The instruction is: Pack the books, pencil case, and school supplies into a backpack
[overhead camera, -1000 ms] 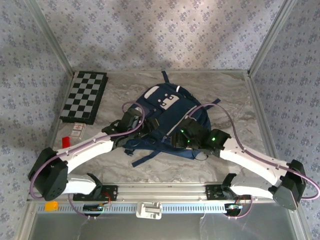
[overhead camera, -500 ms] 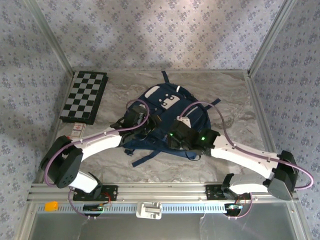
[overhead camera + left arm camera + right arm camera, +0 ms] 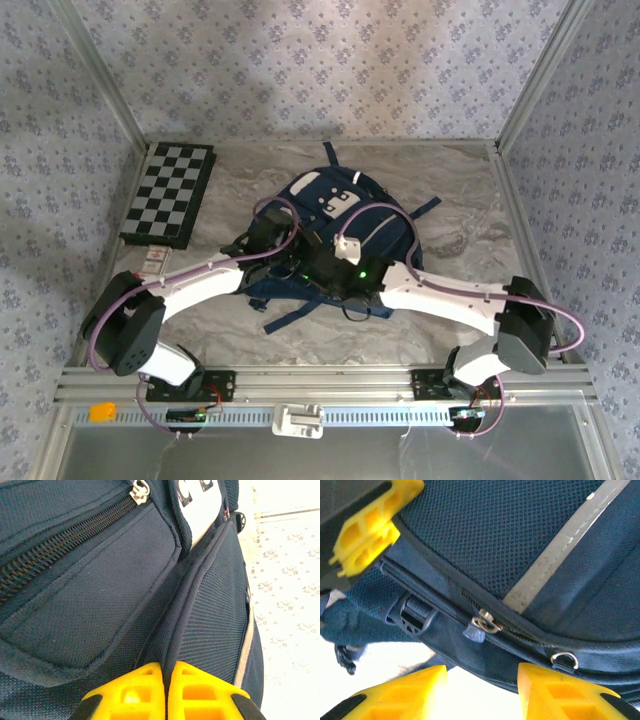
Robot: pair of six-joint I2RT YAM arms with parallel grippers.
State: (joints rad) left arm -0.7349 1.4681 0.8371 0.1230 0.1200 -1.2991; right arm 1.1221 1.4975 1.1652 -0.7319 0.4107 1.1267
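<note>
The navy backpack [image 3: 335,215] lies in the middle of the table, its white-grey patches facing up. My left gripper [image 3: 290,252] is at its near left side. In the left wrist view this gripper [image 3: 166,667] is shut on a fold of the backpack's mesh fabric [image 3: 172,640]. My right gripper [image 3: 318,270] is at the near edge, close beside the left one. It [image 3: 482,672] stands open, with a silver zipper pull [image 3: 485,624] just ahead of its fingers. Books and the pink gadget are out of view.
A checkered board [image 3: 168,193] lies at the back left. A small flat red-and-white item [image 3: 153,260] sits beside the left arm; I cannot tell if it is the pencil case. Loose straps [image 3: 290,312] trail toward the near edge. An orange piece [image 3: 101,411] sits below the rail.
The right arm has swung left along the backpack's near edge until its gripper is next to the left one. The left gripper shifted slightly right early on, then stayed.
</note>
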